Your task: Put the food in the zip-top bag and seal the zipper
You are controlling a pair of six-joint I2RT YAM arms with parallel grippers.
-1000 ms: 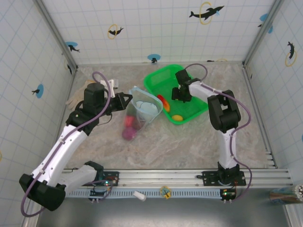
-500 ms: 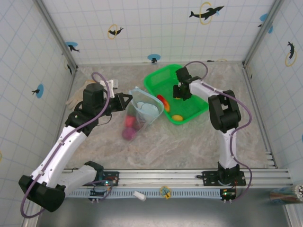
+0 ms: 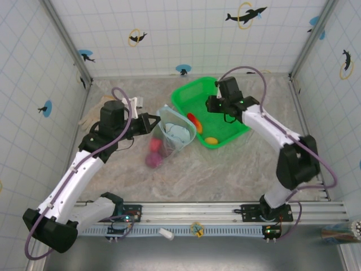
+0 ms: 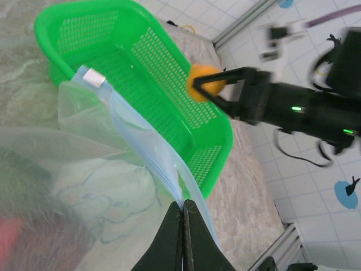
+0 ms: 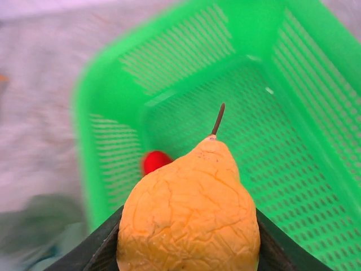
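One pear [image 5: 189, 214] (stem away from fingers [image 5: 100, 252])

The basket [image 5: 316, 130] is glossy perforated plastic; the bag [image 4: 84, 169] thin, clear, blue-tinted film; the pear [image 5: 189, 220] matt, crackled; the bench [image 3: 225, 169] mottled, stone-like.

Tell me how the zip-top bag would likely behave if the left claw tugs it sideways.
Probably floppy: the zip-top bag sags and folds away from where the left claw pinches its rim. Likely light itself, though the food already inside should weigh its bottom down. The thin film may slip if tugged hard.
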